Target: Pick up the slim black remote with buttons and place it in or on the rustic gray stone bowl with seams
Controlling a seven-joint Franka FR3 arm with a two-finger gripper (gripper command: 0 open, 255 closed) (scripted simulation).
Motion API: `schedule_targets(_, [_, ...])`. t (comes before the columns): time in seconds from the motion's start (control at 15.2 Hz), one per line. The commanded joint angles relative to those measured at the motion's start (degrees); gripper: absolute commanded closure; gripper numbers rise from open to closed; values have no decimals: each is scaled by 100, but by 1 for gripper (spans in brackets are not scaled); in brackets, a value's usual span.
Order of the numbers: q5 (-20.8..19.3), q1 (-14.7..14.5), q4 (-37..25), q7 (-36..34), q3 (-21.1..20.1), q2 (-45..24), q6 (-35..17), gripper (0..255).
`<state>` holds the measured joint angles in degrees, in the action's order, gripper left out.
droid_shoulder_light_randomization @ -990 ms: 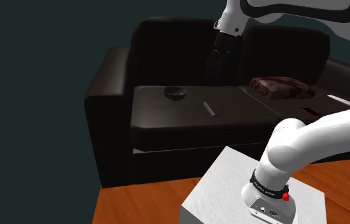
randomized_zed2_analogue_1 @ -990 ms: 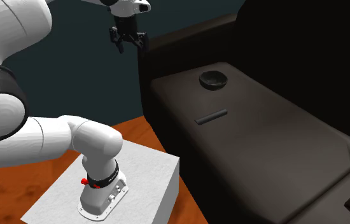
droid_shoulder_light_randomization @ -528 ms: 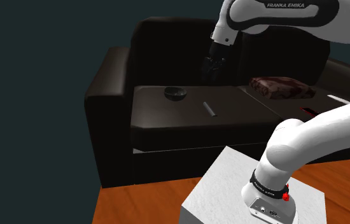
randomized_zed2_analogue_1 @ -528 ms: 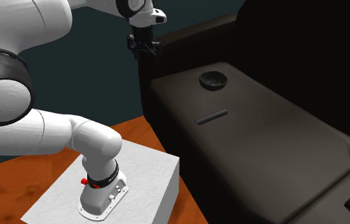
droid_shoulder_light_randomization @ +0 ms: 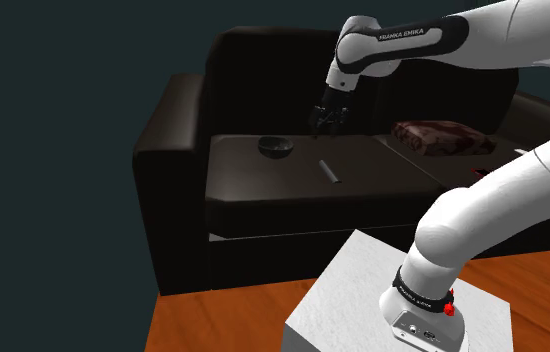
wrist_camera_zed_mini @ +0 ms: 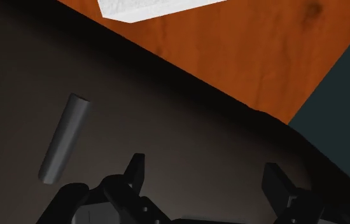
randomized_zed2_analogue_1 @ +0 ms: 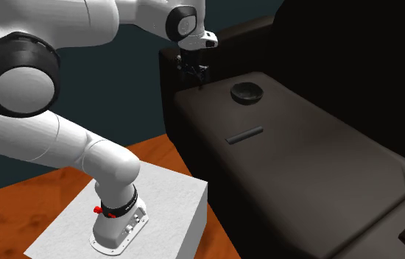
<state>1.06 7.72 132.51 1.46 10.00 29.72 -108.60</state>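
Pincer [droid_shoulder_light_randomization: 328,118] hangs open over the sofa seat [droid_shoulder_light_randomization: 263,185], empty and touching nothing.

Nearest in the shoulder view is the white stand [droid_shoulder_light_randomization: 363,290], set on an orange wooden floor [droid_shoulder_light_randomization: 213,320]. Beyond it comes the dark sofa [droid_shoulder_light_randomization: 168,200]. On its seat lies the remote [droid_shoulder_light_randomization: 329,171], a slim grey bar, flat, at 6 o'clock from the pincer and apart from it. No buttons can be made out on it. The bowl [droid_shoulder_light_randomization: 276,147], dark grey and upright, sits further back, at 10 o'clock from the remote and 8 o'clock from the pincer, well apart from both. A mottled reddish-brown lump [droid_shoulder_light_randomization: 443,137] rests on the next seat cushion at 3 o'clock from the pincer. Nothing lies between the remote and the bowl. Behind the sofa's backrest is a plain dark teal wall [droid_shoulder_light_randomization: 63,100].

In the second exterior view the pincer [randomized_zed2_analogue_1: 194,73] hangs above the seat's near corner, with the remote [randomized_zed2_analogue_1: 244,135] at 5 o'clock from it and the bowl [randomized_zed2_analogue_1: 246,93] between 3 and 4 o'clock.

In the wrist view the two fingers [wrist_camera_zed_mini: 135,172] stand wide apart with bare seat between them. The remote [wrist_camera_zed_mini: 65,137] lies outside that gap, beside one finger and not in contact.
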Motion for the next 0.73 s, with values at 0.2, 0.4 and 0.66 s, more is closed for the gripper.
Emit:
schedule_targets(0.2, [3, 230, -54, -109, 297, -740, -587, 0])
schedule_targets(0.4, [48, 356, -138, -151, 483, -1204, -899, 0])
schedule_targets(0.66, [168, 517, -296, -178, 731, -1843, -1279, 0])
